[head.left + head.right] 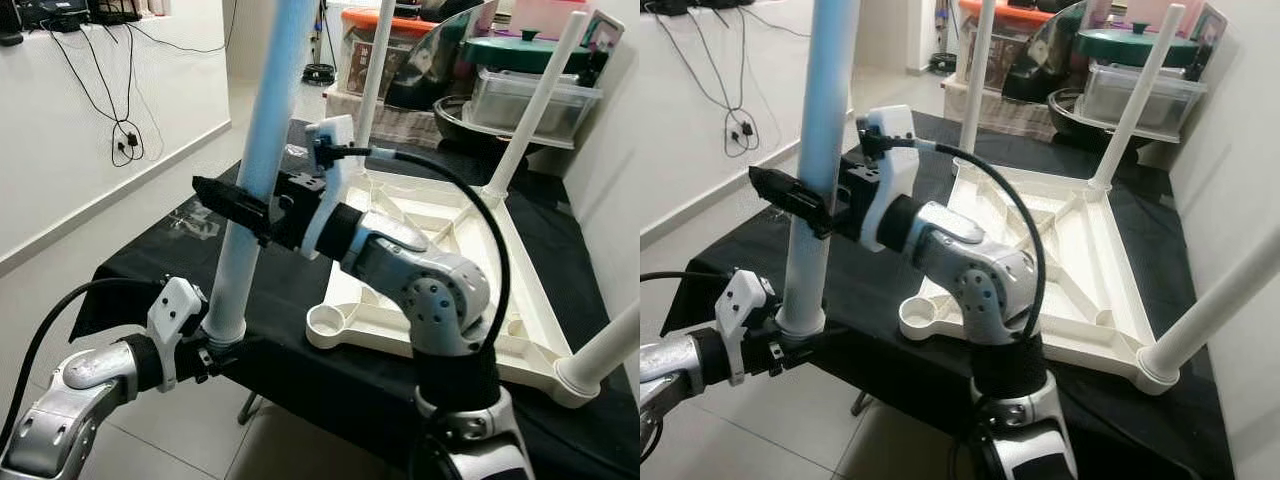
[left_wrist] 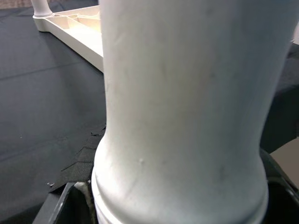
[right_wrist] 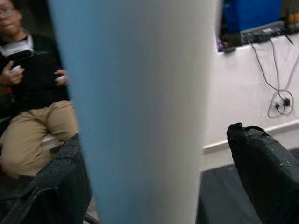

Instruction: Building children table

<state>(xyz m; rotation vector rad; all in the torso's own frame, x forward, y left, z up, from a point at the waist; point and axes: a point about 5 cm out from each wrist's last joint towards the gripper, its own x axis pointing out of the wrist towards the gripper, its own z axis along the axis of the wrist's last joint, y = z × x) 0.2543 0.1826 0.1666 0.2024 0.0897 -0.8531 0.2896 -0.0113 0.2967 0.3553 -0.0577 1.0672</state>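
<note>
Only my left gripper holds the loose white table leg point(image 1: 272, 90) upright over the near left corner of the black-covered bench point(image 1: 160, 250). My left gripper point(image 1: 222, 350) is shut on its flared lower end point(image 2: 187, 116). Midway up, my right gripper point(image 1: 225, 197) is open around the leg, one black finger point(image 3: 261, 172) on each side of the shaft point(image 3: 140, 116). To the right, the white children's tabletop point(image 1: 470, 250) lies upside down with three legs standing in it. Its near left socket point(image 1: 328, 322) is open, a little to the right of the held leg's foot.
Storage boxes and pots point(image 1: 520, 90) crowd the far end of the bench. Cables point(image 1: 125, 130) hang on the white wall at left, above tiled floor. A person point(image 3: 32, 93) sits to the left of the bench, holding controllers. A wall stands close on the right.
</note>
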